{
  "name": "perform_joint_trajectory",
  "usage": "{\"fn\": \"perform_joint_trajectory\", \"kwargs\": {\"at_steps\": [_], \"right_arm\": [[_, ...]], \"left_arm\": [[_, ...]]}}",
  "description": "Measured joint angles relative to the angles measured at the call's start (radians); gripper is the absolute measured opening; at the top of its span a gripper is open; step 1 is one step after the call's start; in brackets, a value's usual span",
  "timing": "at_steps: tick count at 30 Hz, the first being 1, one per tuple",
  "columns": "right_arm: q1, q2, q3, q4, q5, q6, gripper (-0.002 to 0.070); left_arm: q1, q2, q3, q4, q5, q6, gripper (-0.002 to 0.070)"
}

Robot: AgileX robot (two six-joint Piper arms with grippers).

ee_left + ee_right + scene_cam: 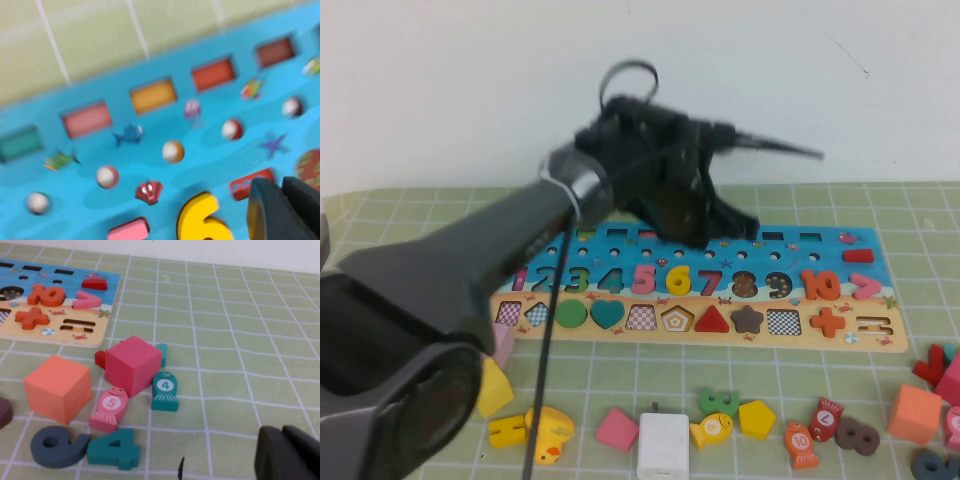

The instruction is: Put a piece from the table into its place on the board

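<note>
The left gripper (685, 215) hangs over the blue upper part of the board (840, 262), just above the digit row; its jaws are together, though the arm hides them from above; a dark tip (280, 210) shows in the left wrist view. The yellow numeral 6 (678, 280) lies in the board's digit row, between the pink 5 (644, 277) and the red 7 (709, 283), to the left of that gripper's fingertips. In the left wrist view the 6 (202, 220) sits just beside the dark tip. The right gripper (287, 455) is above the table (240, 340), off the board's right end, near a pink cube (132, 365) and an orange cube (57, 387); its jaws are shut
</note>
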State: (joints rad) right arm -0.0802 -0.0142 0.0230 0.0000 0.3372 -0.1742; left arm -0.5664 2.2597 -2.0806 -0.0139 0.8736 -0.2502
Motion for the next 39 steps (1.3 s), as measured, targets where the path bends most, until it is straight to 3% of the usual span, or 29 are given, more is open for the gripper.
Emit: {"fn": "perform_joint_trajectory", "kwargs": {"at_steps": [12,18,23,31,39], "right_arm": [[0.000,0.000,0.000,0.000,0.000,0.000,-0.0003],[0.000,0.000,0.000,0.000,0.000,0.000,-0.0003],[0.000,0.000,0.000,0.000,0.000,0.000,-0.0003],[0.000,0.000,0.000,0.000,0.000,0.000,-0.0003],[0.000,0.000,0.000,0.000,0.000,0.000,-0.0003]], "left_arm": [[0.000,-0.371,-0.014,0.230,0.115,0.005,0.0028],[0.000,-0.630,-0.018,0.243,0.150,0.039,0.0028],[0.000,-0.812,-0.006,0.184,0.250,0.188,0.0028],[0.000,-1.125,0.322,0.109,0.213,0.322,0.0028],[0.000,-1.410,0.854,0.046,-0.063,0.442,0.0028]]}}
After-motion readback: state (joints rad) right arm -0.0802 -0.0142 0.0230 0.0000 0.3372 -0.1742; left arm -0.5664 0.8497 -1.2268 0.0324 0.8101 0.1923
